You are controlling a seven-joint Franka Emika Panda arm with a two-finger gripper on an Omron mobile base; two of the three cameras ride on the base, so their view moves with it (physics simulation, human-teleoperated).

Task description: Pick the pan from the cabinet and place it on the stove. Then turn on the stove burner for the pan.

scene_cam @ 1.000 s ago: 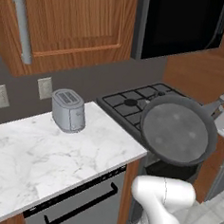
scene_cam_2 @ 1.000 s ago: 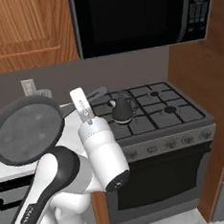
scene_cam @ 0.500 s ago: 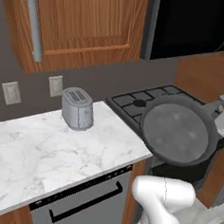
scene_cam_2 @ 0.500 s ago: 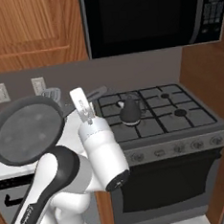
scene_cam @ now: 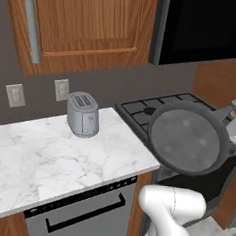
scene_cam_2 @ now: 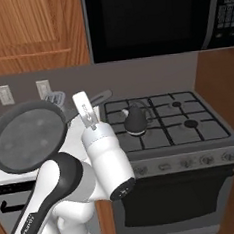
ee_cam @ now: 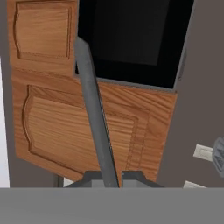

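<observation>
The pan [scene_cam: 188,138] hangs tilted in the air, its mottled grey face toward the base cameras, in front of the stove's [scene_cam: 145,109] left edge. In the right base view the pan [scene_cam_2: 29,135] is at the left, and its long handle runs up to my gripper [scene_cam_2: 82,103], which is shut on it. In the hand view the handle [ee_cam: 94,113] rises from between the fingertips of the gripper [ee_cam: 109,178]. The stove [scene_cam_2: 190,132] has black grates and a row of knobs [scene_cam_2: 193,160] along its front. The reddish-brown cabinet [scene_cam: 92,27] hangs above the counter with its door shut.
A small black kettle [scene_cam_2: 136,121] stands on the stove's front left burner. A silver toaster [scene_cam: 83,115] sits on the marble counter [scene_cam: 46,159] near two wall outlets. A black microwave [scene_cam_2: 151,20] hangs above the stove. A dishwasher [scene_cam: 82,212] is under the counter.
Both base views have shifted slightly, so the camera has moved with the base. The pan keeps the same tilted pose in the shut gripper.
</observation>
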